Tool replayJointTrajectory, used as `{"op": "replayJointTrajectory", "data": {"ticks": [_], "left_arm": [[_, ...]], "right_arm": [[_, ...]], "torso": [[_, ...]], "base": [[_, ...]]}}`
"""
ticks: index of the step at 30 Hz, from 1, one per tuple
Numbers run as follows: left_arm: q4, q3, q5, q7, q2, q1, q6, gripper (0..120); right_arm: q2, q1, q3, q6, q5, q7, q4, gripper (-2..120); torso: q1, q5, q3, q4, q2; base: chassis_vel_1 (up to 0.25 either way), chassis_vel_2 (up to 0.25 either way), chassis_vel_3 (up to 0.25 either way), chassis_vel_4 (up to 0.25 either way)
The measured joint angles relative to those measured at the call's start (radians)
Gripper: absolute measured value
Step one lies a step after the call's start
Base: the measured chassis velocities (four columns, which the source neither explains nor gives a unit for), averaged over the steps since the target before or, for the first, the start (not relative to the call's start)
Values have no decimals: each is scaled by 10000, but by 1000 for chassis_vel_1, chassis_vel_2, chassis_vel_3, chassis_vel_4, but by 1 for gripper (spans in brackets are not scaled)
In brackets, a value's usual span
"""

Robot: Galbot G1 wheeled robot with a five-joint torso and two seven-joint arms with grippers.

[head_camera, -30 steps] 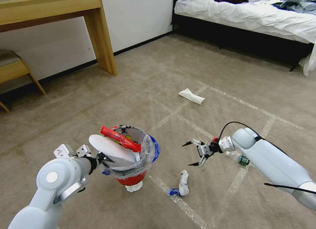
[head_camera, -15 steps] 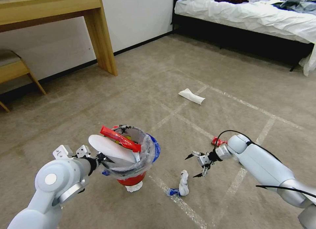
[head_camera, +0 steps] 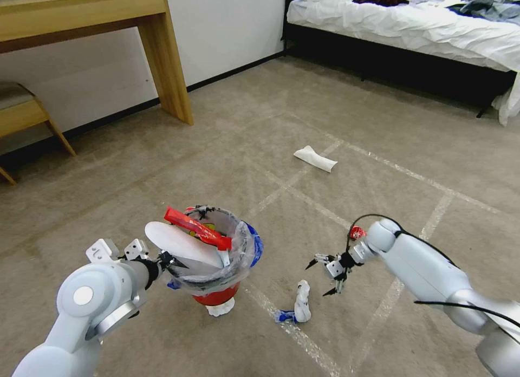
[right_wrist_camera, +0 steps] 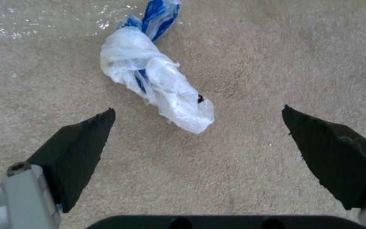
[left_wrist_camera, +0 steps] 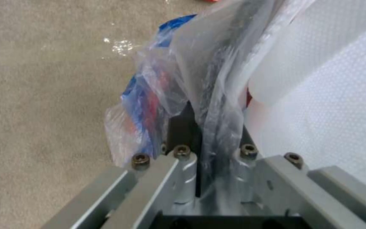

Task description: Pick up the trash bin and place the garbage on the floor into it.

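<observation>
My left gripper (head_camera: 172, 260) pinches the crinkly plastic-lined rim of the round red trash bin (head_camera: 216, 294). Right of the bin, my right gripper (head_camera: 320, 277) hangs spread wide just beside a twisted white-and-blue plastic bag (head_camera: 301, 307) on the carpet (head_camera: 325, 106).

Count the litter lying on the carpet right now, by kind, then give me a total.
white slipper: 1
knotted white-and-blue plastic bag: 1
red wrapper, partly behind the right arm: 1
white wad under the trash bin: 1
Total: 4
</observation>
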Motion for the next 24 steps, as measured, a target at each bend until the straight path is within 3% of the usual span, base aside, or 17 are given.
{"op": "replayJointTrajectory", "data": {"ticks": [15, 24], "left_arm": [[93, -1, 208, 31, -119, 152, 32, 4], [141, 38, 241, 41, -173, 30, 30, 4]], "right_arm": [[449, 298, -706, 600, -748, -612, 101, 100], [862, 242, -1121, 1074, -2676, -433, 667, 100]], "torso": [[0, 1, 0, -2, 0], [0, -1, 0, -7, 0]], "base": [[0, 0, 0, 0], [0, 0, 0, 0]]}}
